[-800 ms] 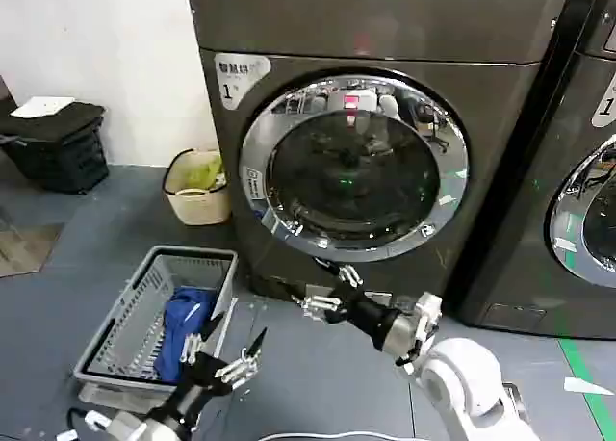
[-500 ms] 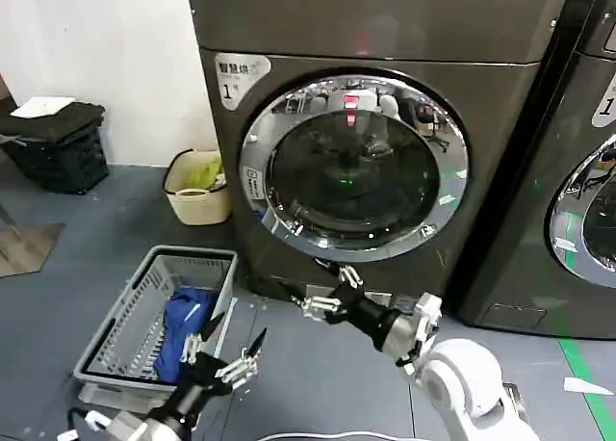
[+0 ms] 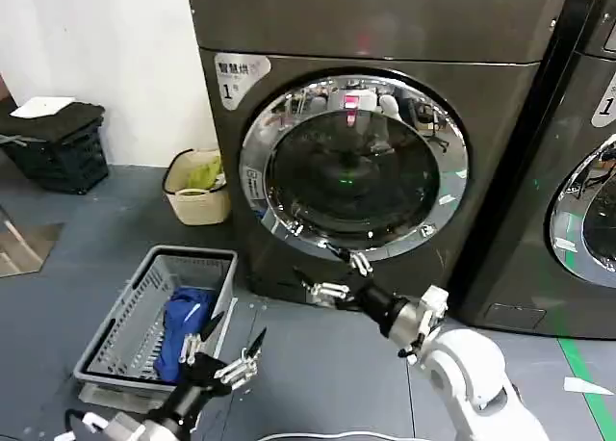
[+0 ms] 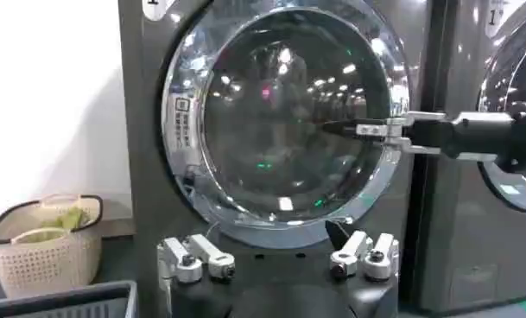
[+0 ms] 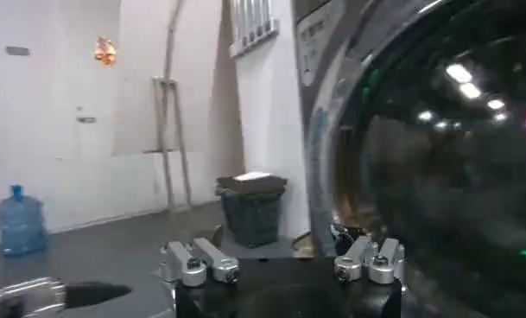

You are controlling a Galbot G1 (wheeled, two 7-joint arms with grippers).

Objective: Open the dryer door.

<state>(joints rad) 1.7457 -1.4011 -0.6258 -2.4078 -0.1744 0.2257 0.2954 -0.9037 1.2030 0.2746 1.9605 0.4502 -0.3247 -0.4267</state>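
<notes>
Right tool [image 3: 332, 273], fingers spread, near closed dryer door [image 3: 353, 167] facing the robot.

Neighbouring machine's door [image 3: 589, 215] cut off

- Dryer door [image 3: 352, 167]: shiny chrome ring, dark tinted glass with green and red glints.
- Machine body [image 3: 385, 22]: dark grey-brown, white "1" sticker [image 3: 239, 75].
- Laundry basket [image 3: 135, 311]: grey, blue cloth [image 3: 183, 325] inside.
- Small hamper [image 3: 197, 195]: cream, black-rimmed, something yellow-green in it.
- Floor [image 3: 87, 229]: blue-grey; green tape strip [image 3: 585, 383].
- Wall [image 3: 106, 46]: white.
</notes>
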